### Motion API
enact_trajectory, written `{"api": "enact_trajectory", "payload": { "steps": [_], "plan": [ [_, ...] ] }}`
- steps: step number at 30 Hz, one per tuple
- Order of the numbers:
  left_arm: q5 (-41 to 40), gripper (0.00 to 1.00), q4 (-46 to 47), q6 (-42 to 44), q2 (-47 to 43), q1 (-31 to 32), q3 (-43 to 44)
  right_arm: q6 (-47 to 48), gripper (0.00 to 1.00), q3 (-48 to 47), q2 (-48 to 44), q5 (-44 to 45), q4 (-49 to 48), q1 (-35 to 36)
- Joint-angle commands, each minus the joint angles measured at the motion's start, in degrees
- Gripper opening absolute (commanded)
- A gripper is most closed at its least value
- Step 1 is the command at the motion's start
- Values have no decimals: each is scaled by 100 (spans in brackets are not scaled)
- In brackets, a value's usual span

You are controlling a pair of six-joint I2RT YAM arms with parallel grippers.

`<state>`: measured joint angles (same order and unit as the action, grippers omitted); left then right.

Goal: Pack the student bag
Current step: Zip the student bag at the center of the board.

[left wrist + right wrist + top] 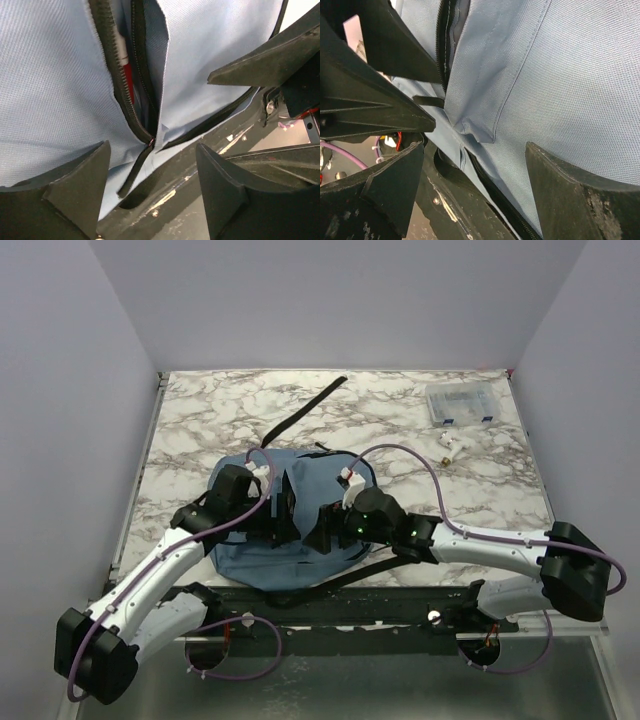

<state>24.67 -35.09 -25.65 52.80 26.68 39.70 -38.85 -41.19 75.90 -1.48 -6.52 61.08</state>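
The slate-blue student bag (300, 475) lies flat at the table's near edge, between both arms. My left gripper (283, 517) hovers open over its lower end, with the zip's pull tab (131, 175) lying loose between the fingers (75, 190) and nothing held. The zip (114, 75) gapes, and a red and white pen (125, 62) shows inside. My right gripper (326, 527) faces the left one across the zip, open. In the right wrist view the blue fabric of the bag (560, 75) fills the space above its fingertips (570, 195), and the gripper (475, 150) holds nothing.
A small clear plastic box (462, 403) stands at the back right, with a small pale object (447, 447) just in front of it. A black strap (305, 410) trails from the bag toward the back. The table's dark front edge (330, 600) lies just in front of the grippers.
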Motion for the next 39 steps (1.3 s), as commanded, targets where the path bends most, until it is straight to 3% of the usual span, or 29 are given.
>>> {"api": "enact_trajectory", "payload": {
  "steps": [1,7,15,19,20,26,33,39],
  "plan": [
    [77,62,87,-684,-55,236,-258,165,85,235,-157,-305,-501,25],
    [86,41,77,-812,-45,513,-378,115,85,324,-86,-479,-617,20],
    [72,24,56,-968,-160,600,-448,219,85,273,42,-512,-714,27],
    [78,2,48,-985,-98,601,-399,457,84,195,135,-446,-683,114],
    [50,0,44,-986,-130,602,-389,562,84,203,134,-374,-695,179],
    [-17,0,37,-1131,-343,602,-259,1142,79,475,242,302,-1290,604],
    [311,0,130,-1625,-374,574,-187,1533,70,860,749,956,-2636,1022],
    [397,0,351,-2170,-450,540,-267,1424,64,1111,1146,1659,-3708,1063]
  ]
}}
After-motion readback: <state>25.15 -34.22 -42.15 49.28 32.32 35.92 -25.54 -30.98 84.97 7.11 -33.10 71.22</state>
